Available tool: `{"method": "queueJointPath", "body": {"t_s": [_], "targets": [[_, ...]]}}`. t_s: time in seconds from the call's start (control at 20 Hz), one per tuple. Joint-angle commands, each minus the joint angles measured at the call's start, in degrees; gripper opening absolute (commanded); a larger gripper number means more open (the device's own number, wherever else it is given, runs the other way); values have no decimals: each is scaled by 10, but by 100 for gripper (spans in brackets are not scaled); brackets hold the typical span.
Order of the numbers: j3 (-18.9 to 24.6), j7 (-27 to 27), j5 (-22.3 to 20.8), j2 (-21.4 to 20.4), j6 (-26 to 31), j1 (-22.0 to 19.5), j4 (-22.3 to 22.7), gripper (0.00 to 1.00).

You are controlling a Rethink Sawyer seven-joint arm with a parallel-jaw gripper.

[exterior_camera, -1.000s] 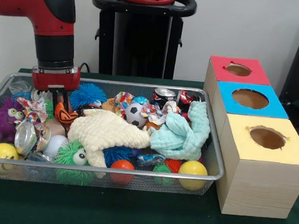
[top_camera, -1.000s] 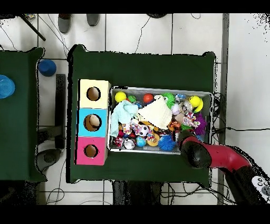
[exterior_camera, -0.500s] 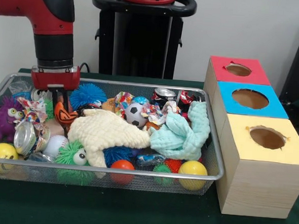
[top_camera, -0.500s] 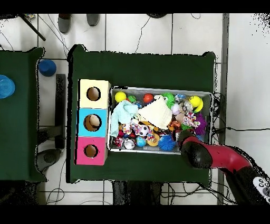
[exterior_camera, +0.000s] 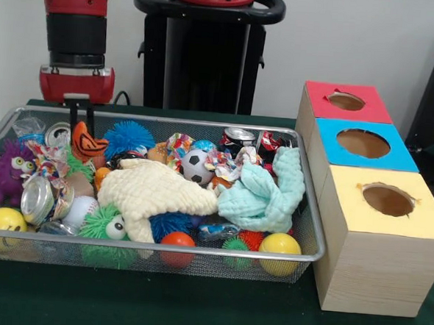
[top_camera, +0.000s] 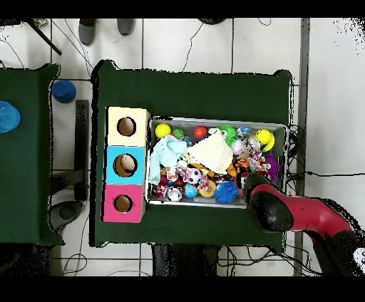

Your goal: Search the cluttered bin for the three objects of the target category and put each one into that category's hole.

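My gripper (exterior_camera: 83,125) hangs over the left rear corner of the wire bin (exterior_camera: 197,251), shut on a crumpled orange and black object (exterior_camera: 87,143) that is lifted just above the clutter. In the overhead view the red arm (top_camera: 279,211) covers the gripper at the bin's (top_camera: 214,120) lower right corner. Three boxes with round holes stand beside the bin: red (exterior_camera: 346,102), blue (exterior_camera: 363,143) and yellow (exterior_camera: 388,200). Crushed cans lie in the bin at the left (exterior_camera: 38,199) and at the rear (exterior_camera: 238,138).
The bin also holds a cream cloth (exterior_camera: 156,192), a mint cloth (exterior_camera: 263,195), a soccer ball (exterior_camera: 196,165), a blue spiky ball (exterior_camera: 129,136), a purple toy (exterior_camera: 6,172) and yellow balls (exterior_camera: 280,246). A black pedestal (exterior_camera: 205,51) stands behind.
The gripper has risen out of the clutter with the orange and black object held, and shifted slightly left toward the rear corner. The other bin contents have not moved.
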Motion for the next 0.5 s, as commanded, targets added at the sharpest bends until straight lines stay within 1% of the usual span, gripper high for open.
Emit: {"method": "queueJointPath", "body": {"t_s": [0.05,0.25,0.5], "targets": [[52,8,52,-89,79,3,44,0],[52,11,80,-127,94,11,65,0],[39,35,111,-173,100,39,91,0]]}}
